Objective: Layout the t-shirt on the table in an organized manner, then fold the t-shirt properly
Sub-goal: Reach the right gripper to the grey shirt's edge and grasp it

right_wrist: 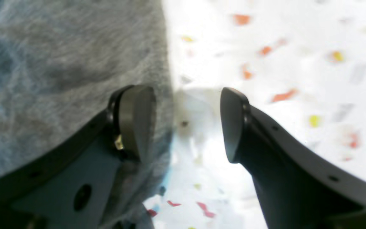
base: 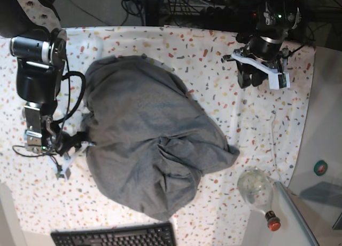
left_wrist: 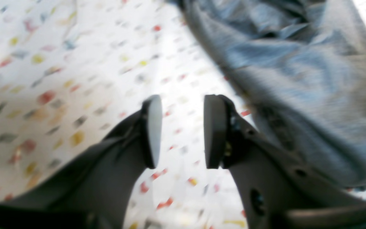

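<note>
Speckled desk (base: 224, 107) carries the grey t-shirt (base: 144, 134) bunched mid-surface, not yet spread. Right gripper (right_wrist: 187, 124) stands released at the shirt's edge, apparently placed to pinch it. Left gripper (left_wrist: 183, 132) hangs released, empty, near the far edge.

Near edge: a black keyboard (base: 115, 237) lies below my bench.
Right corner: a clear bottle with a red cap (base: 259, 193) lies on a plain grey surface (base: 318, 150).
Far edge: dark cables (base: 176, 6) and gear sit behind.
Light: bright, even, from overhead.
</note>
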You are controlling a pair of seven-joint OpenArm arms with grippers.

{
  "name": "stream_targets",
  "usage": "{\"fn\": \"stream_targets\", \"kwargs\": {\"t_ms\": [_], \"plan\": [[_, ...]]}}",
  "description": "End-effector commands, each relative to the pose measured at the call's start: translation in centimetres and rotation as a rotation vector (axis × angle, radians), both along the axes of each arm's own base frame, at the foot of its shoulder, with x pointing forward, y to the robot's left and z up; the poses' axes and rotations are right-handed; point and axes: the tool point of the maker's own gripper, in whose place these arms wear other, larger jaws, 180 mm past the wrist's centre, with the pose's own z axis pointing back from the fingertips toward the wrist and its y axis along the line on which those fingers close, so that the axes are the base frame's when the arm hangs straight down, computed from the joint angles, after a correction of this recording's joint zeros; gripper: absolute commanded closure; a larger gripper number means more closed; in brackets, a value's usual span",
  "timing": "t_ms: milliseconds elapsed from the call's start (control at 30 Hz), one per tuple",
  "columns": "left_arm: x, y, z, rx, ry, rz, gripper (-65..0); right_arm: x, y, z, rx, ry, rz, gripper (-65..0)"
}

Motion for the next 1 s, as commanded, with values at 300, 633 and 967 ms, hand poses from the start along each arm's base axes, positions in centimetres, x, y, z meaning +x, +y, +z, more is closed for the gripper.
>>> {"fn": "stream_targets", "kwargs": {"t_ms": [300,633,967], "plan": [[-1.2,4.2,0.2,0.064,0.004,0.086,-3.5,0.9,1.2,1.5,-0.048,-0.029,0.089,-28.5],[-1.8,4.1,-1.2,0.05,0.041,0.09,-0.3,0.0,3.3,0.3,-0.015,-0.027,0.103,-34.1],[-2.4,4.4,-1.4,0.058,0.054,0.096,-0.8,0.8,1.6,4.9,-0.086,-0.164,0.095,0.0]]}}
